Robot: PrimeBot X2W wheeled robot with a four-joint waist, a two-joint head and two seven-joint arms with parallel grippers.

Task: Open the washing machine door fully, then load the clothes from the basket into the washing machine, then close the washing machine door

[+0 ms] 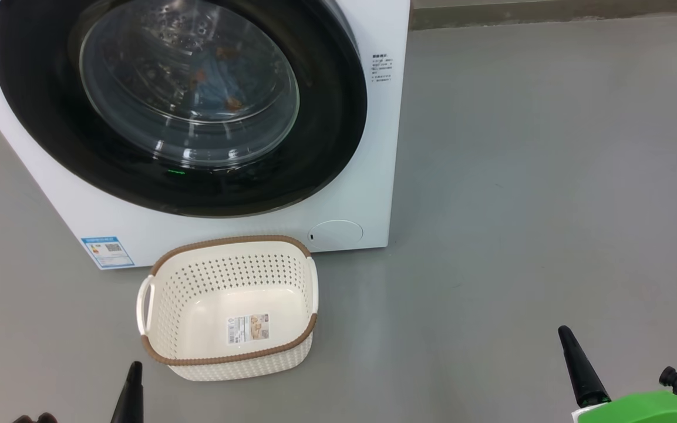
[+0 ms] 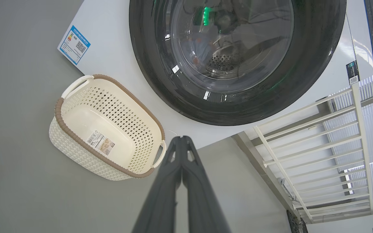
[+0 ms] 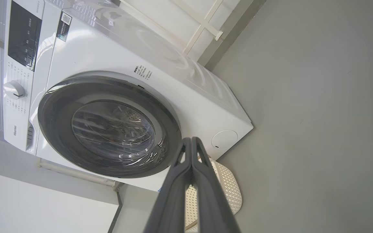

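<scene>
Washing machine door (image 1: 179, 106) closed, clothes (image 1: 215, 85) dimly visible behind it. Left gripper (image 2: 181, 138) and right gripper (image 3: 191, 139) pinched together, gripping nothing.

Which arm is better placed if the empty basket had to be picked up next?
Left, probably: the left gripper, shut, sits just beside the basket; the right gripper is far off across the floor.
</scene>
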